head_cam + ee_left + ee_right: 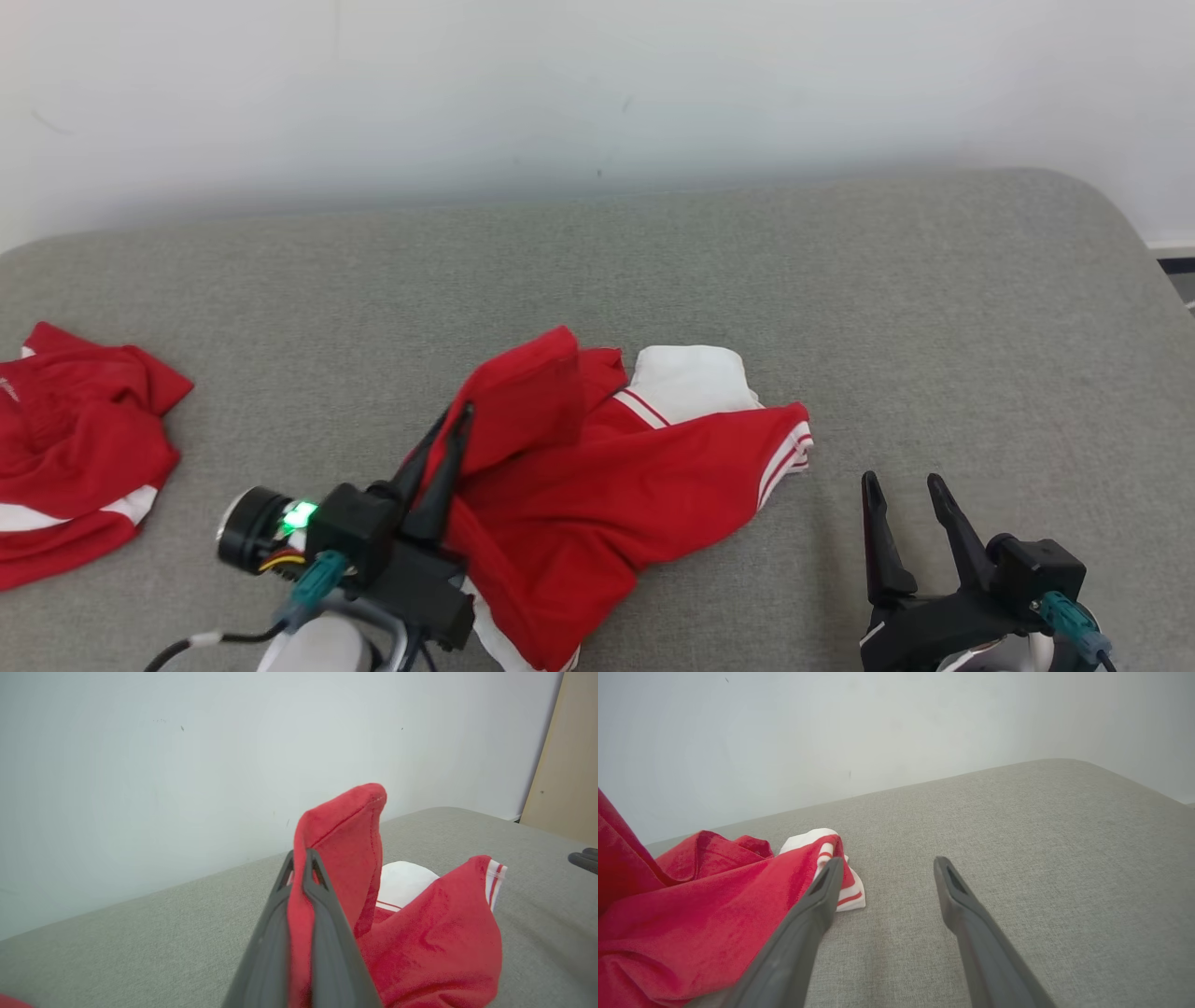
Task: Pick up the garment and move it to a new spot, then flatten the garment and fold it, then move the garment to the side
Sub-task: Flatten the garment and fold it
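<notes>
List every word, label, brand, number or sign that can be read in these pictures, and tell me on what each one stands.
No text can be read in these pictures.
Second red garment, at the left edge of the head view: a faint white mark near its edge, perhaps lettering, too small and blurred to read.
Red and white garment in the middle: plain cloth with stripes, no print or label visible.

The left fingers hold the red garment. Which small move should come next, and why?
Probably lift the left gripper slightly: its fingers pinch a fold of the red garment, whose bulk lies on the grey surface; the right gripper is open.
</notes>
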Available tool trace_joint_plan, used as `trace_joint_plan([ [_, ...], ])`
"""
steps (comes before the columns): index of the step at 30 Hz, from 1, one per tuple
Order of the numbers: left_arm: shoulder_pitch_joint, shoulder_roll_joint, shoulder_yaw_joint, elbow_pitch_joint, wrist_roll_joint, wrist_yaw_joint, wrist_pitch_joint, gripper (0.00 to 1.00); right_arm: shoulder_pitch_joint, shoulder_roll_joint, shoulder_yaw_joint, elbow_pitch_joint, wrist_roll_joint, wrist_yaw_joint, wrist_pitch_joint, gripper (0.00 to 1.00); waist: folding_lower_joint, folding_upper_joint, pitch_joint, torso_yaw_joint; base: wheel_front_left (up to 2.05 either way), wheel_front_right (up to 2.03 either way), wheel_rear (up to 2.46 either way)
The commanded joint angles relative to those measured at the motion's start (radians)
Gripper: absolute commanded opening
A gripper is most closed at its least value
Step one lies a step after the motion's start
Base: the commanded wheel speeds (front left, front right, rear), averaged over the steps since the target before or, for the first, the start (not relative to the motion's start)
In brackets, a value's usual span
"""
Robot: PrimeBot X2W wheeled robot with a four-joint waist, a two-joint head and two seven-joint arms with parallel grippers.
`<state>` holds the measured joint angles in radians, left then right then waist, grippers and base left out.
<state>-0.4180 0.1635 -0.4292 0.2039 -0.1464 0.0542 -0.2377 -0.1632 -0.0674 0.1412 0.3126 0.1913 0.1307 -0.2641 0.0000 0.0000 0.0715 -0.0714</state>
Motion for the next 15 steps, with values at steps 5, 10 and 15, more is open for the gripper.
trace_joint_plan([
  [5, 0.106, 0.051, 0.075, -0.109, -0.053, 0.050, 0.028, 0.00, 0.015, 0.006, 0.001, 0.004, 0.003, 0.000, -0.003, 1.00, 0.0000, 0.0000, -0.014, 0.042, 0.00, 0.00, 0.00],
  [10, 0.188, 0.067, 0.144, -0.141, -0.097, 0.098, 0.012, 0.00, 0.012, 0.008, 0.004, 0.008, 0.004, 0.000, -0.003, 1.00, 0.0000, 0.0000, -0.011, 0.053, 0.00, 0.00, 0.00],
  [15, 0.245, 0.055, 0.202, -0.119, -0.137, 0.122, -0.015, 0.00, 0.002, 0.005, 0.010, 0.014, 0.002, 0.000, -0.003, 1.00, 0.0000, 0.0000, -0.011, 0.050, 0.00, 0.00, 0.00],
])
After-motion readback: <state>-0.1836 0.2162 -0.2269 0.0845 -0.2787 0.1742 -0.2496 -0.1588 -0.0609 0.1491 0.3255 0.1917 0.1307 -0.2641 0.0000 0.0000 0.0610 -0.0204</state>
